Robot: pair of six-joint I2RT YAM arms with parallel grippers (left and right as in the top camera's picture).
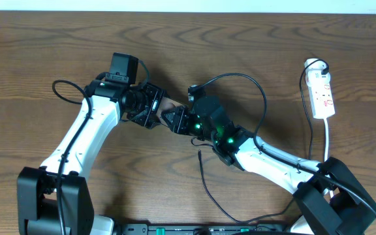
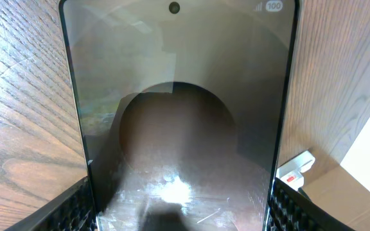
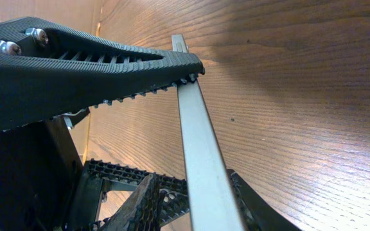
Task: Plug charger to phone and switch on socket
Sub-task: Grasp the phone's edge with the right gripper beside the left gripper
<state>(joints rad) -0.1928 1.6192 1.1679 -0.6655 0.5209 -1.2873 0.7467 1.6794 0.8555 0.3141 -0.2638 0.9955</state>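
Observation:
The phone [image 2: 178, 96] fills the left wrist view, screen towards the camera. My left gripper [image 2: 178, 208] is shut on its two long edges. In the overhead view it [image 1: 154, 112] meets my right gripper [image 1: 178, 121] at the table's middle, and only a brown sliver of the phone [image 1: 170, 104] shows between them. In the right wrist view the phone's silver edge [image 3: 194, 128] runs between my right gripper's fingers [image 3: 201, 196], with a gap on the left side. The charger cable [image 1: 207, 186] lies loose on the table, its plug tip [image 1: 200, 154] below the right gripper.
The white socket strip [image 1: 322, 91] lies at the far right with its white lead running down; it also shows in the left wrist view [image 2: 295, 170]. A black camera cable [image 1: 256, 88] loops above the right arm. The left gripper's ribbed finger [image 3: 76, 70] crosses the right wrist view.

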